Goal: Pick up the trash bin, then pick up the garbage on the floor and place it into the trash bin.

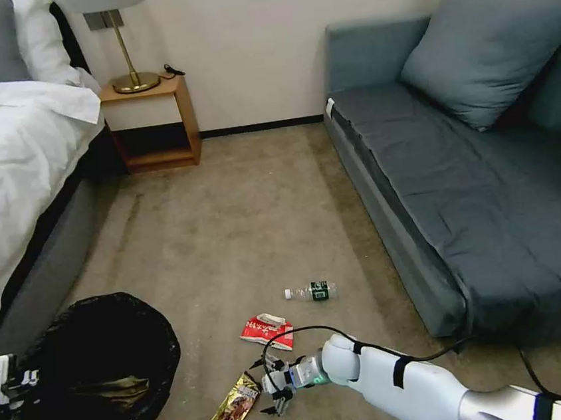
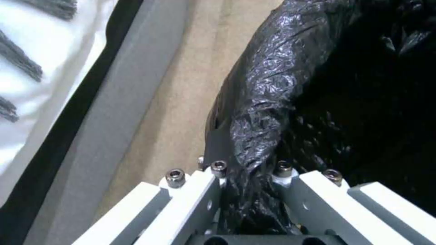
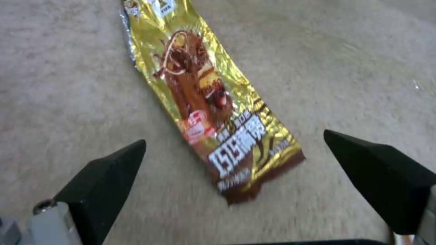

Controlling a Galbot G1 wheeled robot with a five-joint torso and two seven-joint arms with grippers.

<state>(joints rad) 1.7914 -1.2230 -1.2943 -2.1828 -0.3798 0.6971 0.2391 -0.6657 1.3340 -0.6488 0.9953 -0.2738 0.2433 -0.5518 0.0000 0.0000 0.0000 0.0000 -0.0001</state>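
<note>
3 loose pieces on the carpet: gold-brown snack wrapper (image 1: 227,413), red-and-white snack packet (image 1: 267,330), small clear plastic bottle (image 1: 312,291), all lying apart from one another between the bed (image 1: 16,171) and the sofa (image 1: 477,169).
Right gripper (image 1: 267,388): low over the floor, just beside the near end of the wrapper; in the right wrist view its 2 black fingertips (image 3: 109,177) were spread wide with the wrapper's dark end between them, nothing pinched.
Wrapper print: fairly sharp in the wrist view, the large white lettering readable.
Left gripper (image 2: 247,190): at the bin's left rim, its body cut off by the head view's left edge; the white fingers (image 2: 200,197) were pressed onto a fold of the black bag at the rim.
Trash bin (image 1: 100,369): beside the bed, at the robot's left, mouth up; whether it touched the floor could not be told.
Bin contents: a tan crumpled piece (image 1: 116,391) lay inside, partly lost in the dark liner.
</note>
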